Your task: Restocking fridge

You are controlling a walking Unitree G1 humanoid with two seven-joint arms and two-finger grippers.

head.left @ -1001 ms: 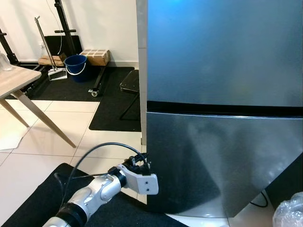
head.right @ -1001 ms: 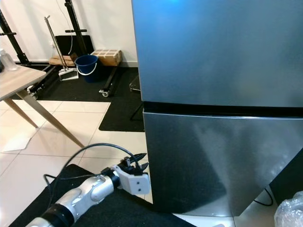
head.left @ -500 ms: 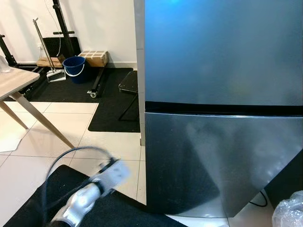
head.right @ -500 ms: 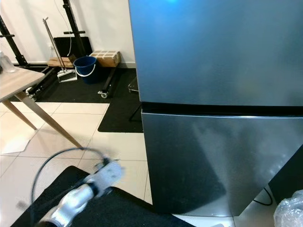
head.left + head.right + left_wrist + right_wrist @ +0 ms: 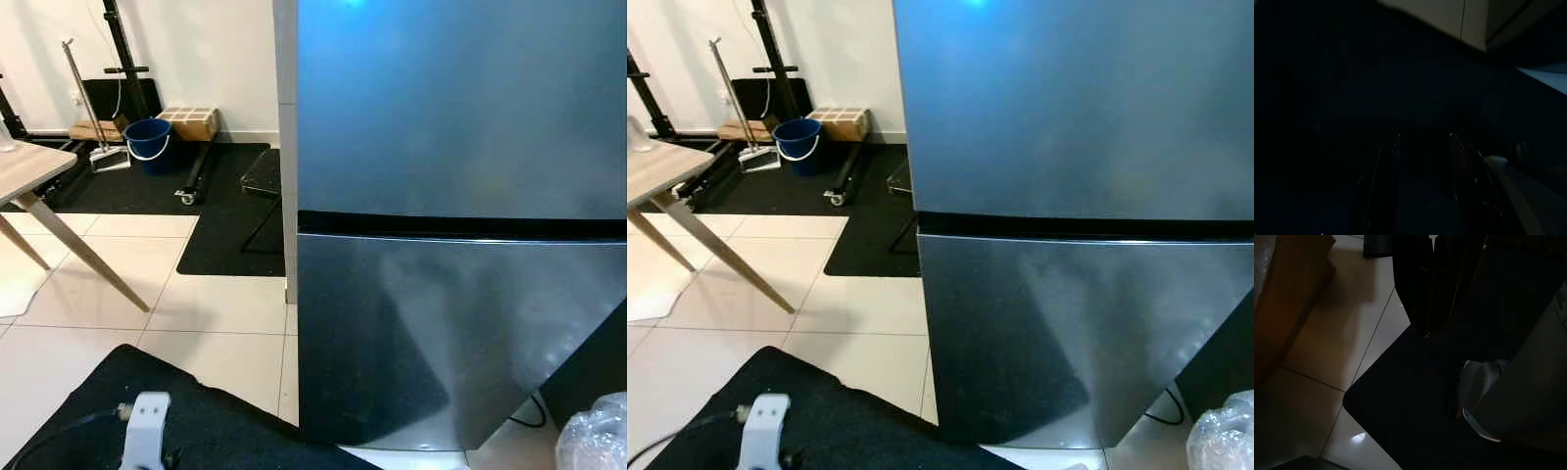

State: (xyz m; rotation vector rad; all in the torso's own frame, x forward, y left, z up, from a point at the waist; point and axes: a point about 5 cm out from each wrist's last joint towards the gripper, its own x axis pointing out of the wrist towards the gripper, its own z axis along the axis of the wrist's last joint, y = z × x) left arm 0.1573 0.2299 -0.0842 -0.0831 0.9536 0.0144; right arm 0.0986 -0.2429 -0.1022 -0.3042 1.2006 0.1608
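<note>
The fridge (image 5: 460,235) stands shut straight ahead, both steel doors closed. The left gripper (image 5: 1420,181) hangs low over the black mat (image 5: 216,421), fingers slightly parted and holding nothing. The right gripper (image 5: 1425,289) points at the floor, fingers pressed together.

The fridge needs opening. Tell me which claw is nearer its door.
Probably left: left claw sits low beside the lower door. Right claw points down at the mat, distance unclear.
</note>
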